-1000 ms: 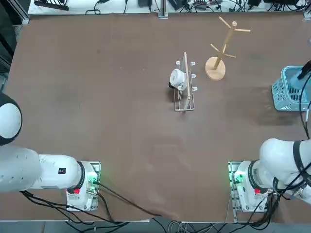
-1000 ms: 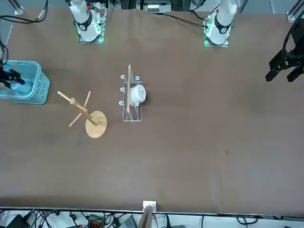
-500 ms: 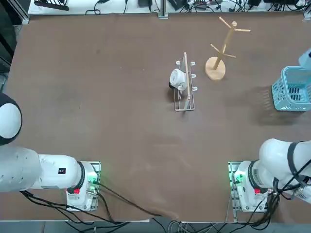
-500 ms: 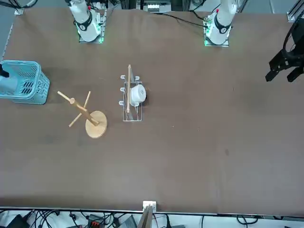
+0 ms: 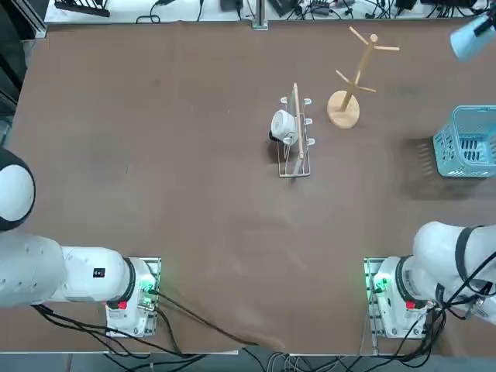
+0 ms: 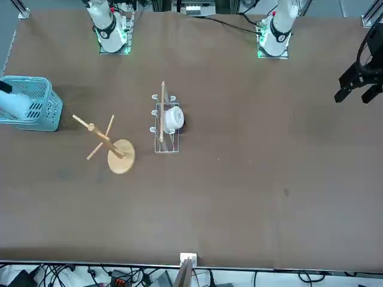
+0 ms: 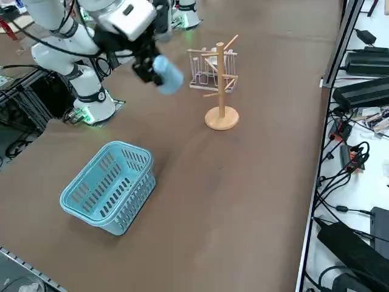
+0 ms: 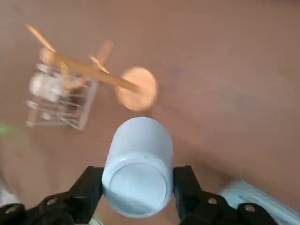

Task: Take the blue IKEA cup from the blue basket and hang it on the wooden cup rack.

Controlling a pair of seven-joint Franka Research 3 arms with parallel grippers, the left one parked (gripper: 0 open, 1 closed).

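Above the table: right two-finger gripper pinching the pale-blue cylindrical plastic cup, presumably for carrying. Light wooden mug tree stands upright, angled pegs free, apparently to receive it.

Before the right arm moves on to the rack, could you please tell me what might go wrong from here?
The cup is gripped by its sides in the right gripper, and I can't make out its handle, so it may meet a peg the wrong way round. The rack has several angled pegs, and the cup or gripper might knock one and tip it. The wire rack stands close by and might be bumped too.
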